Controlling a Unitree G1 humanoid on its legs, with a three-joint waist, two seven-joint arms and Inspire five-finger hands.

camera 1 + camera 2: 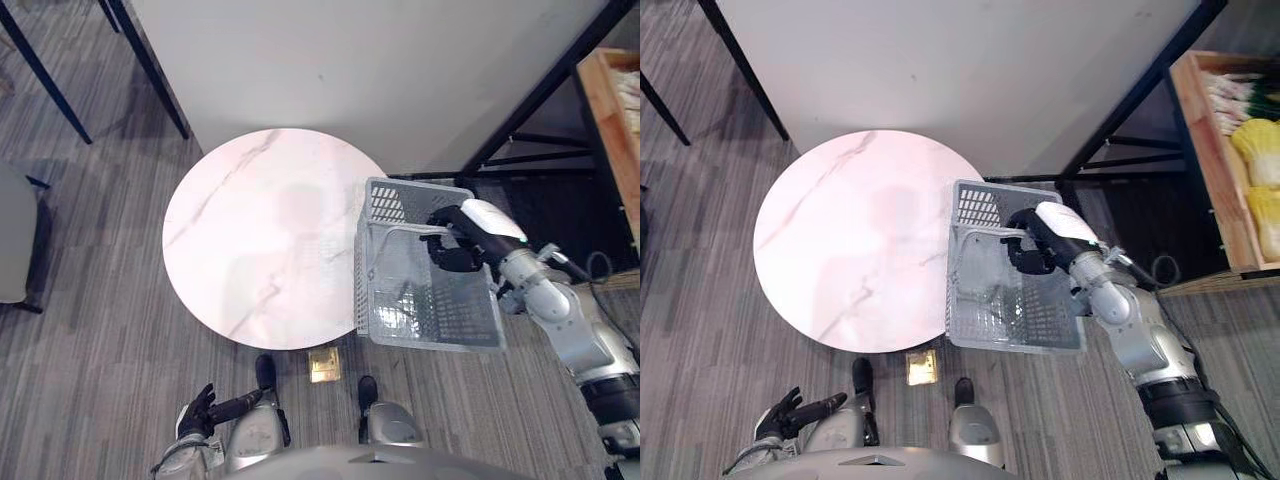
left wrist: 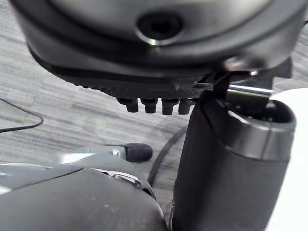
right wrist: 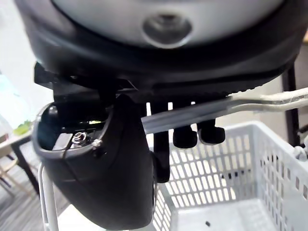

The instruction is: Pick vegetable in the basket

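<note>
The right robot hand (image 1: 452,246) is curled round the wire handle (image 3: 269,103) of the grey basket (image 1: 430,322), gripping it. The basket sits at the right edge of the round marble worktop (image 1: 250,230), most of it past the rim; it may be hanging clear rather than resting there. The left robot hand (image 1: 197,410) hangs beside the worktop, higher than its top, fingers loosely spread. Pale vegetables (image 1: 1258,150) lie in a wooden crate (image 1: 1203,150), well apart from the worktop.
</note>
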